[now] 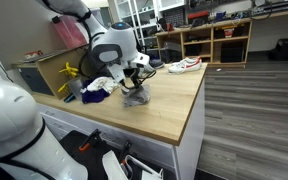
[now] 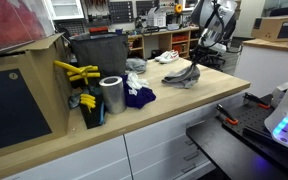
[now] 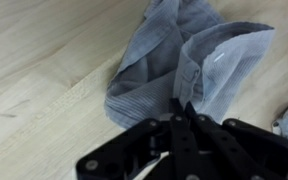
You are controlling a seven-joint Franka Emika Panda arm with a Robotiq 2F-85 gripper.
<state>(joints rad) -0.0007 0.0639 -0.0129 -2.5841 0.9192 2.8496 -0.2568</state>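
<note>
Grey fabric first: the grey cloth (image 3: 174, 60) is ribbed with fine stripes in the weave. It is crumpled into a heap, and one hem is folded over so a paler inside face shows. Wrist view, left to right: bare wooden countertop (image 3: 44, 70), then the cloth filling the middle and right. A pale sliver sits at the far right edge, can't tell what it is. My gripper (image 3: 181, 108) comes in from the bottom, fingertips pressed together on the cloth's near fold, pinching it. In an exterior view, left to right: yellow clamps (image 2: 76, 72) by the dark bin, a metal cylinder (image 2: 111, 95), a dark blue rag (image 2: 139, 97). Then comes the cloth toward the right end of the counter, rising to a peak at my fingers with the rest lying on the wood. In an exterior view a white shoe (image 1: 184, 65) sits right of the cloth, well apart from it.
</note>
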